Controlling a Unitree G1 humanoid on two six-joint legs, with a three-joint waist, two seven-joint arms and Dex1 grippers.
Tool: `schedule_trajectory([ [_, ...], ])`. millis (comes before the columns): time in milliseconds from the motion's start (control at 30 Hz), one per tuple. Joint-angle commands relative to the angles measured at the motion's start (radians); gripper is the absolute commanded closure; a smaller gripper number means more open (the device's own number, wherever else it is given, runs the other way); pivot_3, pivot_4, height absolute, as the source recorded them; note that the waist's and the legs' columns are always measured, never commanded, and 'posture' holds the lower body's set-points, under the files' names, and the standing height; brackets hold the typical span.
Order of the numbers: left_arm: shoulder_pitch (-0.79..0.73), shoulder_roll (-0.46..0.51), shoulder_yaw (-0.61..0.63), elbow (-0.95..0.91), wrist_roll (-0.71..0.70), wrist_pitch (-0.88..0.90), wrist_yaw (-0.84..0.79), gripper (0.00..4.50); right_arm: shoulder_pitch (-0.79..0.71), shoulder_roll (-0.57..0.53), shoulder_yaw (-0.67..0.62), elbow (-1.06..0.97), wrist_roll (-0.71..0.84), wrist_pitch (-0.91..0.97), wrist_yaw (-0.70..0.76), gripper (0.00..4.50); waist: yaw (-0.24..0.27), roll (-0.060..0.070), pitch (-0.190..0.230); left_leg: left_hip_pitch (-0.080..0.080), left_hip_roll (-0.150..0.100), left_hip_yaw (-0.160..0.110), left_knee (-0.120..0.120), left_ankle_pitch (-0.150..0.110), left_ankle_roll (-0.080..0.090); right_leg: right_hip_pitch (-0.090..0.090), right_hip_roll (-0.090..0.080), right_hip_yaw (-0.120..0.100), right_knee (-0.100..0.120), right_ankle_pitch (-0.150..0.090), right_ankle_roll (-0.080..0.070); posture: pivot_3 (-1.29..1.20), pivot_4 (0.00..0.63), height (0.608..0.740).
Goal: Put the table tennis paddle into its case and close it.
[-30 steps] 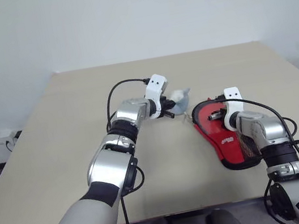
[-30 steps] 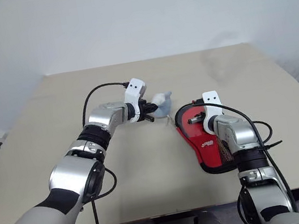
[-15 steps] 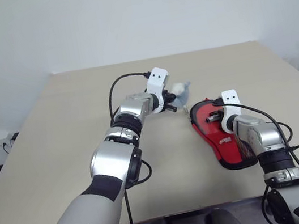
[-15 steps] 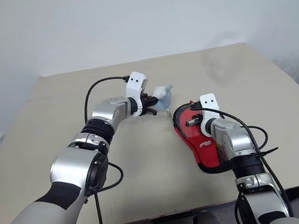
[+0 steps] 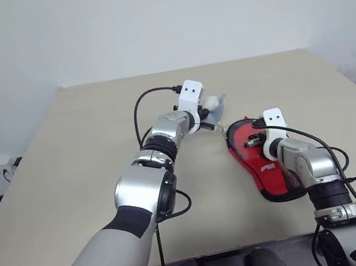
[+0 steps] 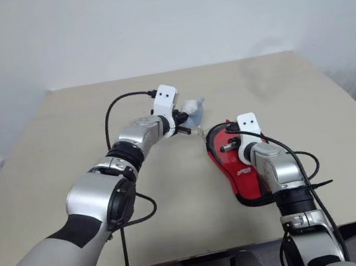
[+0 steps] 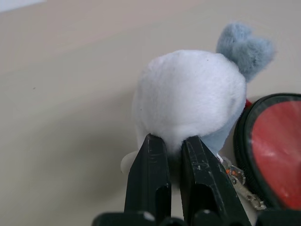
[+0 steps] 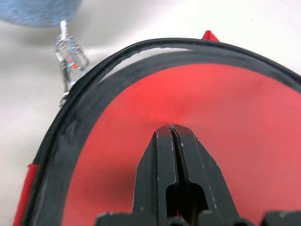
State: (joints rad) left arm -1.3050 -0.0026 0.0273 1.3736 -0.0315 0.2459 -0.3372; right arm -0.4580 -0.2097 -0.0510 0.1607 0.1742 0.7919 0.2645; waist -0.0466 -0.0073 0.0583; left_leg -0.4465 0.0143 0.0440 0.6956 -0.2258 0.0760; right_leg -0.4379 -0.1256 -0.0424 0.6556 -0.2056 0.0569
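- Paddle: red rubber face (image 8: pixel 197 122) lies inside the case (image 5: pixel 266 171), black zip rim open around the round end. The case lies flat on the surface (image 5: pixel 67 165), right of the middle, handle end toward the robot.
- Right gripper (image 8: pixel 171 129): jaws pressed together, holding nothing, tip resting on or just over the red face. Judged purpose: pin the paddle and case down while the other arm works the zip.
- Left gripper (image 7: pixel 170 143): jaws clamped on a pinch of the fuzzy ball (image 7: pixel 193 99), white and grey-blue. A small metal clasp (image 8: pixel 68 52) links the ball toward the case rim, so it looks to be the zip pull; likely gripped to draw the zip shut.
- Change over the last second: ball and left gripper have edged slightly farther up the surface; case and right gripper much as before. Zip not visibly closed yet.
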Motion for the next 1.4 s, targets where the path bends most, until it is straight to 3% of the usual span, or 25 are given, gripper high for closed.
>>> schedule_trajectory([
  [33,-0.063,-0.005,0.033,-0.031,0.011,-0.065,0.066,4.49,0.063,0.020,0.046,0.029,0.004,0.097,0.009,4.50,0.000,0.000,0.000,0.000,0.000,0.000,0.000,0.000,0.000,0.000,0.000,0.000,0.000,0.000,0.000,0.00,0.000,0.688],
  [567,-0.062,-0.074,0.084,-0.013,0.067,-0.112,0.180,4.49,0.100,0.045,0.040,-0.055,0.009,0.148,0.004,4.50,0.000,0.000,0.000,0.000,0.001,0.000,0.000,0.000,-0.001,0.000,-0.003,-0.006,-0.001,0.000,0.000,0.00,0.000,0.688],
  [733,-0.063,-0.091,0.104,-0.011,0.064,-0.121,0.198,4.49,0.098,0.049,0.046,-0.058,0.011,0.152,0.008,4.50,0.000,0.000,0.000,0.000,0.000,0.000,0.000,0.000,-0.001,0.001,-0.016,-0.026,-0.001,0.001,-0.001,0.00,0.000,0.688],
  [1167,-0.052,-0.152,0.113,-0.008,0.106,-0.199,0.242,4.49,0.115,0.065,0.048,-0.104,0.010,0.175,0.001,4.50,0.001,-0.001,0.000,0.000,0.000,-0.001,0.000,-0.001,-0.001,0.002,-0.020,-0.032,-0.001,0.001,0.000,0.00,0.000,0.688],
  [1400,-0.045,-0.172,0.093,-0.006,0.134,-0.215,0.247,4.49,0.135,0.074,0.035,-0.139,0.014,0.193,-0.010,4.50,0.001,-0.001,0.000,-0.002,-0.002,-0.002,0.000,-0.001,-0.001,0.003,-0.031,-0.047,-0.001,0.002,0.000,0.00,0.000,0.688],
])
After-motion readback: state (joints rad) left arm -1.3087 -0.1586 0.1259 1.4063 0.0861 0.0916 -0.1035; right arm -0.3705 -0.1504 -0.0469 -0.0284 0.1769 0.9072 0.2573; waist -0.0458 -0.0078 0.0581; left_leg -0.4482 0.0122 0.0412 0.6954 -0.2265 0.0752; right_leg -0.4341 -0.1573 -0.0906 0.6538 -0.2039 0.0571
